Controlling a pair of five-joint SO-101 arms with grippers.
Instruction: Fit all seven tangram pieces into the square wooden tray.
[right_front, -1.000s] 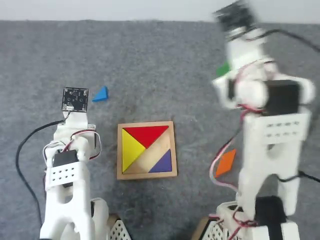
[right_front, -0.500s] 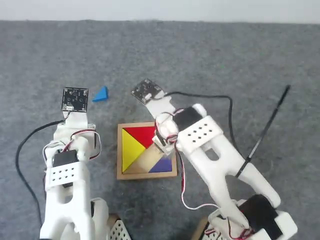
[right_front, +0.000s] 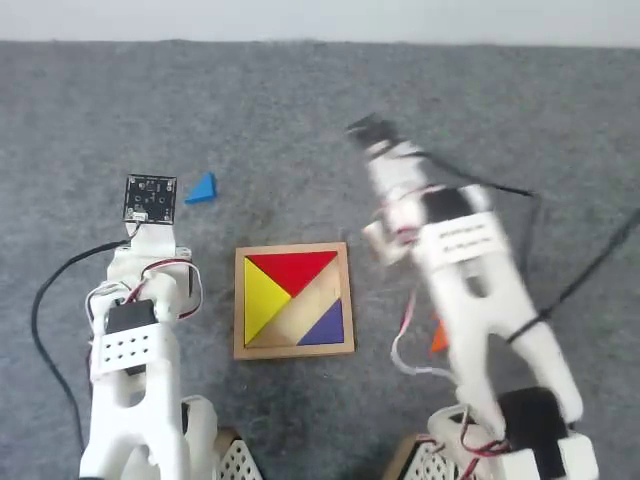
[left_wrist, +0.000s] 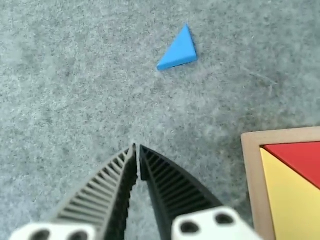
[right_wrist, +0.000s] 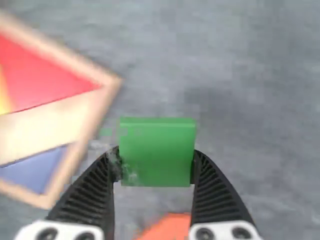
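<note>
The right gripper (right_wrist: 155, 162) pinches a green square wooden piece (right_wrist: 157, 145) just beside the square wooden tray (right_front: 290, 248); placing seems in hand, and next needs alignment over the tray's bare strip. The left gripper (left_wrist: 137, 151) is pressed together, empty

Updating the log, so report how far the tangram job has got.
Done: the red piece, yellow piece and purple piece lie in the tray, with bare wood between them. In hand: the right gripper is shut on the green piece, beside the tray. Left: that piece, plus the blue triangle and orange piece on the carpet. The left gripper is shut, empty.
</note>
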